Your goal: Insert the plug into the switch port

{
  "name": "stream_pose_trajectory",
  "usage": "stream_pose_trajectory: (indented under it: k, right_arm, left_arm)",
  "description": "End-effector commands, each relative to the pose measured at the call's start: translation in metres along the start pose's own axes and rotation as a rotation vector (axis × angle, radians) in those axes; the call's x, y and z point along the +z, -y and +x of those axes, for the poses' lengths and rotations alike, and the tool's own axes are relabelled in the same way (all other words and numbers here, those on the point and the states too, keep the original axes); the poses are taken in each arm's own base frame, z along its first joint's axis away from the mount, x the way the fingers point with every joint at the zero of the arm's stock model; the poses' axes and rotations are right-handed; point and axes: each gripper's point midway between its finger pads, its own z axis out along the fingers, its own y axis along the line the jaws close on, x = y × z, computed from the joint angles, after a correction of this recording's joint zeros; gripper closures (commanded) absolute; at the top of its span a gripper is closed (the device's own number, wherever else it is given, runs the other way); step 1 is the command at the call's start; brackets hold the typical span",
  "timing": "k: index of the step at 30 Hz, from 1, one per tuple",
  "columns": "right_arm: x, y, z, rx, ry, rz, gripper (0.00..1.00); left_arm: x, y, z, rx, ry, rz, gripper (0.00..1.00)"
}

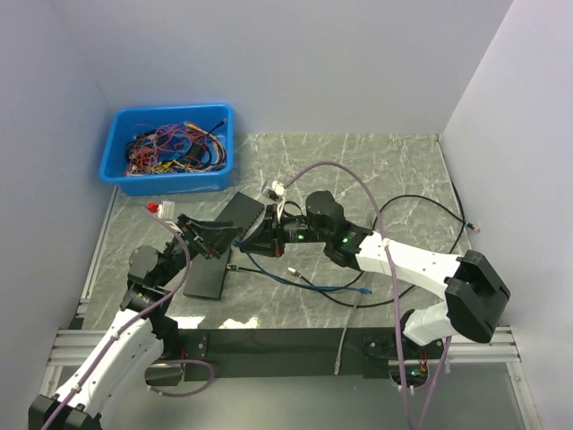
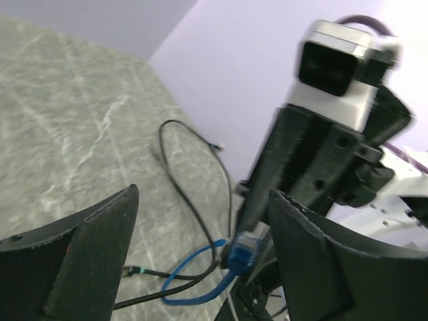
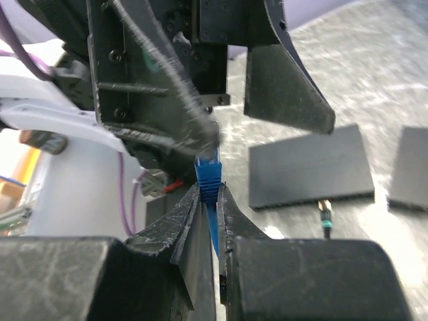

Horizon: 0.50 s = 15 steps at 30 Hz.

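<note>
Top external: blue bin [image 1: 166, 182] of tangled wires [image 1: 179, 148]; plug [image 3: 207, 172] in right tool [image 3: 210, 192].

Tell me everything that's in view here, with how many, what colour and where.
bin: one, blue, far left corner
tangled wires: a heap, many colours, inside the bin
flat boxes: two, black, left of centre
blue cable: one, mid-table
plug: one, blue, in right claw
black cables: two, mid-table to right side
grey cable: one, near edge
table: one, grey marble
left claw: one, black, open
right claw: one, black, shut on plug
</note>
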Motion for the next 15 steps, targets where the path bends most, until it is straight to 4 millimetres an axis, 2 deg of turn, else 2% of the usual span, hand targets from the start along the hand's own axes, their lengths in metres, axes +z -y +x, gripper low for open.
stream_pose_trajectory:
  k: [1,2,5,10,12,13,14,15]
  right_arm:
    - [-0.01,0.012,-0.004,-0.048,0.016,0.089,1.0]
    - [-0.012,0.018,0.002,-0.048,0.002,0.125,1.0]
    - [-0.018,0.03,0.014,-0.044,-0.03,0.189,1.0]
    - [-0.026,0.06,0.038,-0.018,-0.09,0.36,1.0]
    - [-0.022,0.058,0.049,-0.024,-0.12,0.381,1.0]
    - [-0.022,0.067,0.057,-0.033,-0.145,0.439,1.0]
    - [-0.016,0.06,0.066,-0.047,-0.173,0.437,1.0]
    - [-0.014,0.061,0.073,-0.055,-0.196,0.459,1.0]
  left_arm:
    - [0.002,-0.021,-0.007,0.013,0.012,-0.141,0.15]
    - [0.002,-0.032,-0.014,0.021,0.039,-0.206,0.14]
    - [-0.004,-0.063,-0.016,0.006,0.056,-0.383,0.14]
    - [-0.019,-0.099,-0.021,-0.019,0.088,-0.606,0.14]
    - [-0.028,-0.114,-0.02,-0.032,0.099,-0.697,0.14]
    - [-0.031,-0.12,-0.019,-0.036,0.101,-0.732,0.13]
    - [-0.034,-0.125,-0.02,-0.047,0.111,-0.767,0.12]
    - [-0.039,-0.132,-0.016,-0.059,0.104,-0.81,0.12]
